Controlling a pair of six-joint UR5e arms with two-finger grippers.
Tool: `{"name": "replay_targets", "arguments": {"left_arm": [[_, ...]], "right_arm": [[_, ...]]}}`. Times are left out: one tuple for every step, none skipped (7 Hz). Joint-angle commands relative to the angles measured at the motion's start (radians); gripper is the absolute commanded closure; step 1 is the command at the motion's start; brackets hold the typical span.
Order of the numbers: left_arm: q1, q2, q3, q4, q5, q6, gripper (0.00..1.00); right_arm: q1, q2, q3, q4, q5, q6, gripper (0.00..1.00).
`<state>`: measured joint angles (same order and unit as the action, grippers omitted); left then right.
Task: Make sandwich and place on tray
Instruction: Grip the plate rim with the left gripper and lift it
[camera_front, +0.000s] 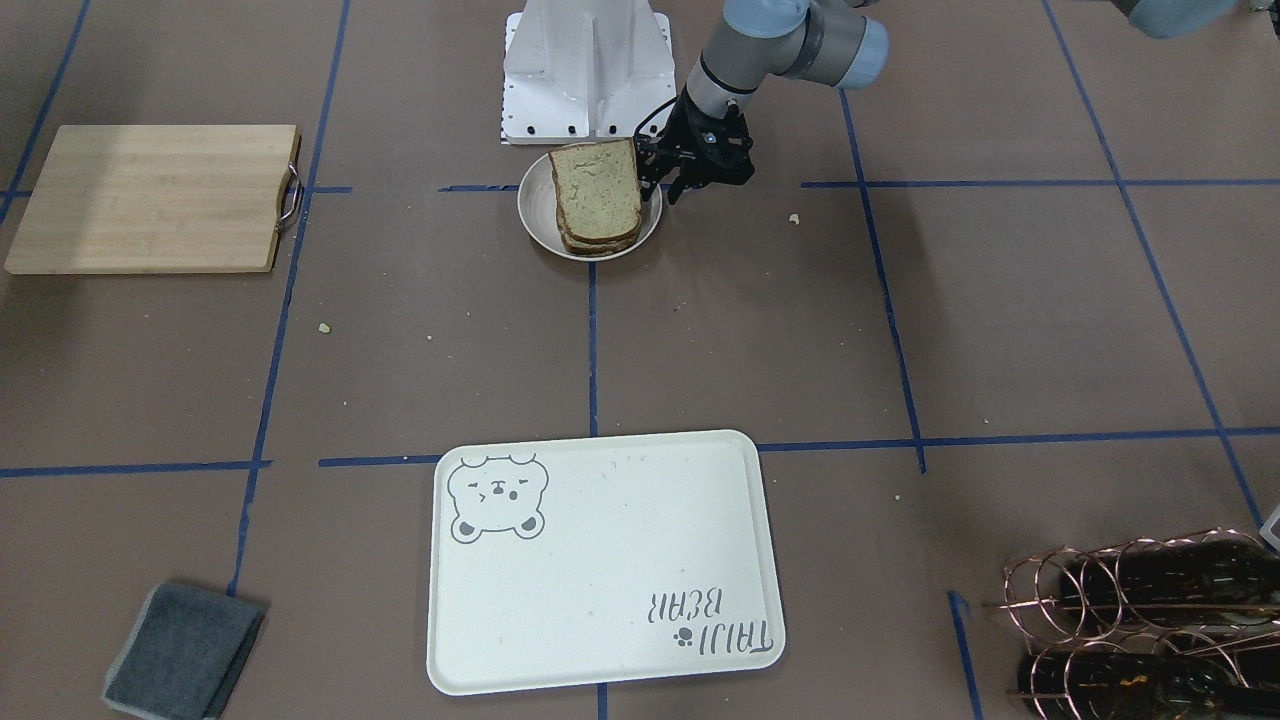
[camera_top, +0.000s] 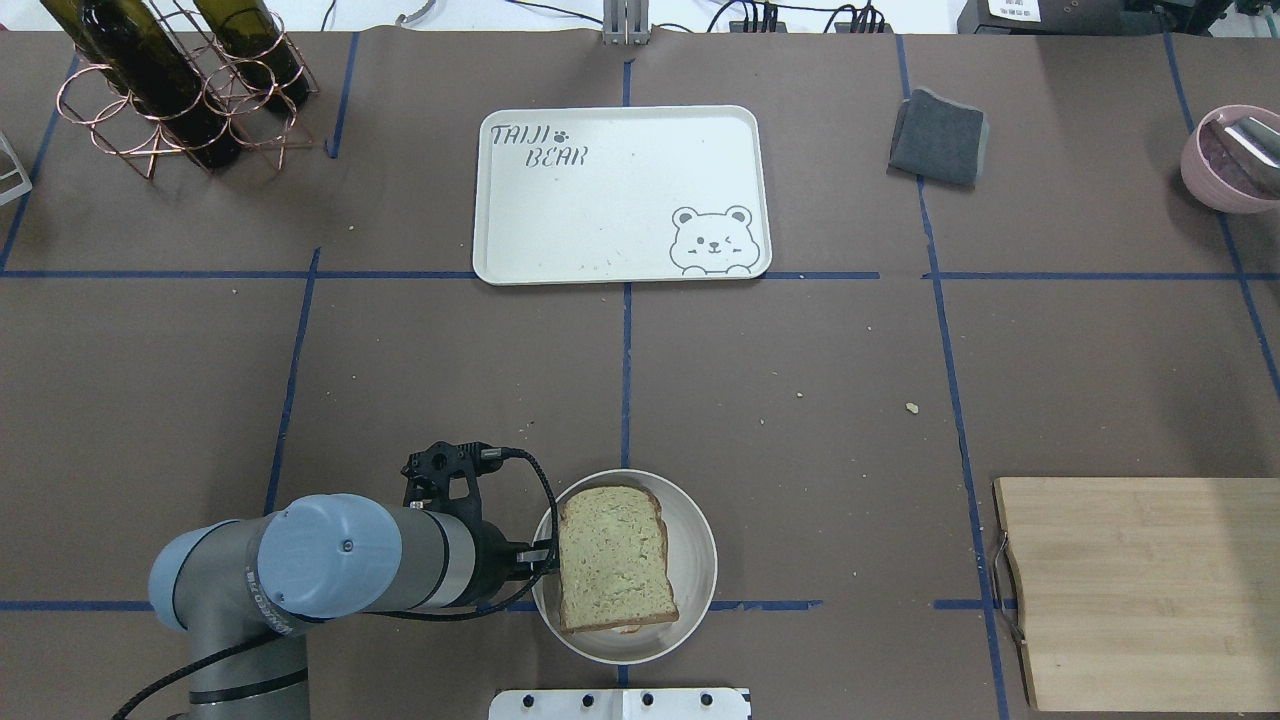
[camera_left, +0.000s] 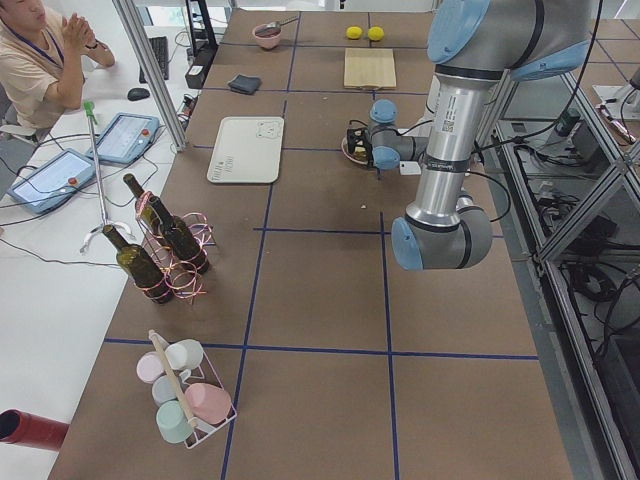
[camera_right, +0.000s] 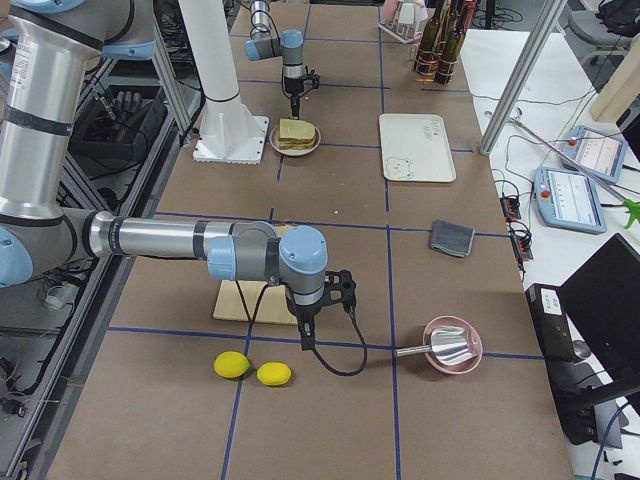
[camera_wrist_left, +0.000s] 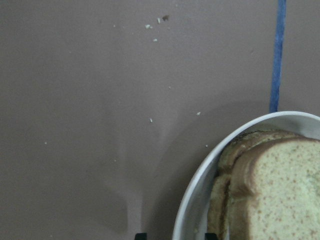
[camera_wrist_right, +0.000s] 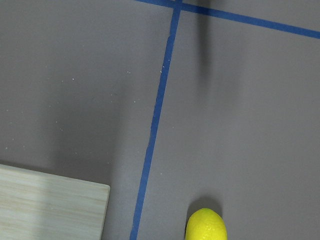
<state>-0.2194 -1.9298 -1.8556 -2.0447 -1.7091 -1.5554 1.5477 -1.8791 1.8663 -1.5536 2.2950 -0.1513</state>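
1. You had the left gripper (camera_top: 545, 556) low at the dish's (camera_top: 694, 560) rim, fingertips (camera_wrist_left: 141, 235) apart, the rim between them.
2. Your sandwich (camera_top: 612, 555) lay stacked in that dish, well apart from the tray (camera_top: 620, 190).
3. Your right gripper (camera_right: 305, 338) hung near two lemons (camera_right: 232, 365); whether its fingers were parted could not be told.

sandwich (camera_top: 612, 550): pale speckled, brown crust | tray (camera_top: 600, 215): cream, grey bear drawing | table (camera_top: 800, 350): brown, blue tape grid | cloth (camera_top: 938, 137): grey
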Motion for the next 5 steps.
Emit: {"name": "replay_targets", "arguments": {"left_arm": [[0.005, -0.003, 0.003, 0.000, 0.000, 0.000, 0.83], [0.005, -0.001, 0.004, 0.000, 0.000, 0.000, 1.00], [0.005, -0.001, 0.003, 0.000, 0.000, 0.001, 1.00], [0.003, -0.001, -0.008, 0.001, -0.003, 0.003, 1.00], [-0.001, -0.001, -0.031, 0.003, -0.007, 0.008, 1.00]], "right_arm": [[0.000, -0.002, -0.006, 0.001, 0.000, -0.001, 0.00], [0.000, 0.000, -0.006, 0.001, 0.000, -0.001, 0.00], [0.000, 0.000, -0.006, 0.001, -0.002, -0.001, 0.00], [0.000, 0.000, -0.006, 0.001, -0.002, -0.001, 0.00], [0.000, 0.001, -0.007, 0.003, -0.003, -0.001, 0.00]]}}
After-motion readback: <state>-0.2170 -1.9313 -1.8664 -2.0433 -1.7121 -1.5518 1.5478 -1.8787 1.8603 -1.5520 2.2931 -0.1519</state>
